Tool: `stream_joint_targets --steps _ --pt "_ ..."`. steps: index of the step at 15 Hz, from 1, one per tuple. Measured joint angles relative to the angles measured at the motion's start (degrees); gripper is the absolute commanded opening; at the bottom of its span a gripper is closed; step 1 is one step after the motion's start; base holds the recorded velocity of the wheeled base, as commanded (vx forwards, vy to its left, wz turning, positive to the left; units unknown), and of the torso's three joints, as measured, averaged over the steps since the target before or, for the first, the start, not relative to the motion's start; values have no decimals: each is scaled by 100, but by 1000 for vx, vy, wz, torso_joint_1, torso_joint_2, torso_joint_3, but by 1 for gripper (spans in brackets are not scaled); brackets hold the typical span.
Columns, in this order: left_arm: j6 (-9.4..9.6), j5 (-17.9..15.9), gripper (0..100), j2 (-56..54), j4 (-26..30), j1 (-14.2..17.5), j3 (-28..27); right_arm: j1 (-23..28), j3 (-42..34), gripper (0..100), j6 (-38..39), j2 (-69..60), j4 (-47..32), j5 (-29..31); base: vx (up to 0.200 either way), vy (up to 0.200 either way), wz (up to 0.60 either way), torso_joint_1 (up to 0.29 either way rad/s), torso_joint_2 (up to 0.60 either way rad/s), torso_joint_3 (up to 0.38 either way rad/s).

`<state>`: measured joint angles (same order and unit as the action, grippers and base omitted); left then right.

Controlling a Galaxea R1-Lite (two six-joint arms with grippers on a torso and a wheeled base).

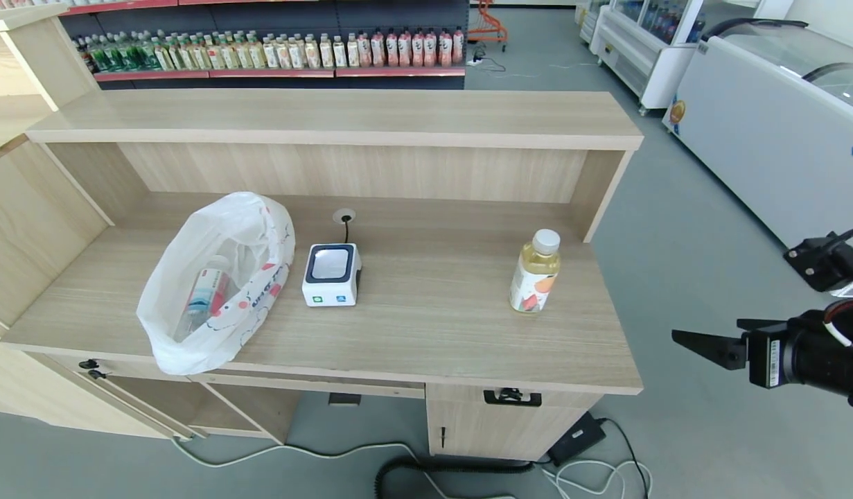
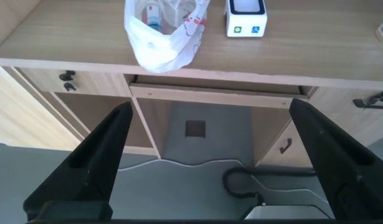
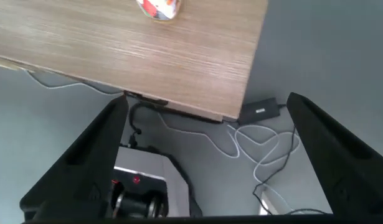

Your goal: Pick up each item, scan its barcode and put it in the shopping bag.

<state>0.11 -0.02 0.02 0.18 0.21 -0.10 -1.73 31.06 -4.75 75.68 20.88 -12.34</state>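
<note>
A bottle of yellow drink (image 1: 535, 272) with a white cap stands upright on the right part of the wooden counter (image 1: 433, 326). A white barcode scanner (image 1: 331, 274) sits mid-counter. To its left lies the white shopping bag (image 1: 253, 235), mouth open, with a bottle (image 1: 203, 299) lying inside. My right gripper (image 1: 696, 344) hovers off the counter's right end, above the counter top's level, open and empty. In the right wrist view the right gripper (image 3: 207, 162) points at the counter corner, with the bottle's base (image 3: 159, 7) beyond. My left gripper (image 2: 207, 162) is open and empty, held above the counter top's level before the counter front, bag (image 2: 160, 37) and scanner (image 2: 246, 17) ahead.
A raised back ledge (image 1: 329, 118) and side panels wall the counter at the rear. Cables (image 1: 426, 471) and a power brick (image 1: 577, 438) lie on the floor below. Freezers (image 1: 759, 118) stand to the right, drink shelves (image 1: 274, 52) behind.
</note>
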Motion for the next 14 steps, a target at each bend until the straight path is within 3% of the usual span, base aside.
stream_joint_targets --steps 5,14 --pt "-1 2 100 0 0 0 0 -416 -52 100 222 690 1694 55 0 0 0 0 0 0" --pt "-1 2 100 0 -2 4 0 -642 -946 100 238 2336 4559 339 0 0 0 0 0 0"
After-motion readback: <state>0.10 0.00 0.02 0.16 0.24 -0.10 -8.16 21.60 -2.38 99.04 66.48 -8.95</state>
